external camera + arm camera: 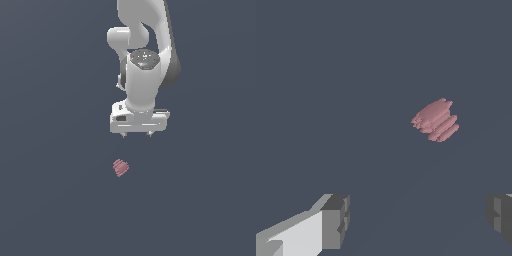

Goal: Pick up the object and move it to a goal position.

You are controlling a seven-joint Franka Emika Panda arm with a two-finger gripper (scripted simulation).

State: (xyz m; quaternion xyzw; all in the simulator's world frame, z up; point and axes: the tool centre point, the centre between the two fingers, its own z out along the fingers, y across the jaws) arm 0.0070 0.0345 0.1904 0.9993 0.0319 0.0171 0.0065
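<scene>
While the exterior view takes in the whole white arm (145,55) from upper links down to the hand, it gives almost nothing of the fingers, just two tiny nubs under the flat white gripper (137,134) body, so spread cannot be read there. Wrist view fills that gap: two grey fingertips (336,221) sit far apart at opposite sides of the picture, wide bare gap between them, nothing held, so the pincer is released and empty. Object (120,167) in the exterior view is a small dusky pink-red lump lying on the plain dark blue-grey floor (50,200), apart from the gripper, below it in the picture and a bit toward the exterior view's left of the gripper's middle; clear floor shows between them, no contact. At that size the lump only hints at striping. Wrist view shows the same object (435,120) much larger, with stacked ridged bands running across it at a slant, irregular outline, sitting alone on the floor (331,75) and away from both fingertips, not between them. One finger in the wrist view shows a white link behind its grey pad; the other is cut by the frame edge, only the pad visible. Height of the gripper over the floor cannot be told from either view. Arm base out of frame.
</scene>
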